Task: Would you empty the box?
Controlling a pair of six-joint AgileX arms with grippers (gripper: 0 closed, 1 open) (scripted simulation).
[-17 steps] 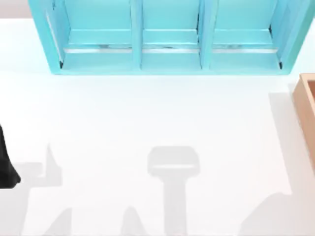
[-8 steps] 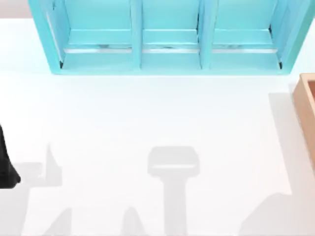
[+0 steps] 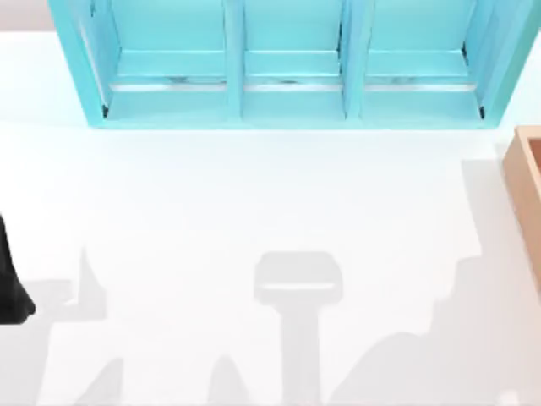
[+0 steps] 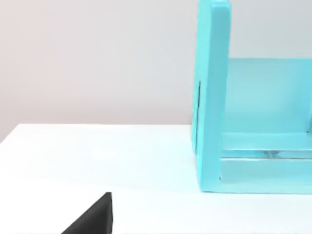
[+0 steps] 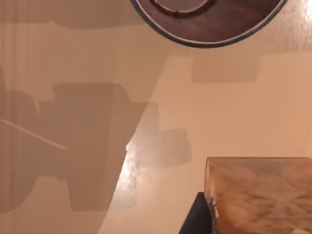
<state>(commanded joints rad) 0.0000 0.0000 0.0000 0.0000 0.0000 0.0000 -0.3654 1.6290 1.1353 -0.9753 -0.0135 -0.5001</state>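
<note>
The box (image 3: 527, 190) is light tan and pokes in at the table's right edge, cut off by the picture. In the right wrist view, a tan surface lies below, crossed by shadows. On it are a dark brown round thing with a pale rim (image 5: 209, 19) and a wood-grain block (image 5: 263, 195). A black part of my right gripper (image 5: 194, 217) sits right against that block; whether it holds the block is unclear. My left arm (image 3: 10, 283) is parked at the table's left edge, and a black tip of my left gripper (image 4: 92, 220) hovers over the white table.
A big turquoise shelf unit (image 3: 287, 93) with three compartments stands along the back of the table; its side wall (image 4: 212, 97) is ahead of the left wrist. Shadows of the arms fall on the white tabletop (image 3: 254, 194) toward the front.
The shadow at the table's front right has grown and spread leftward. The left arm, the box and the shelf have not moved.
</note>
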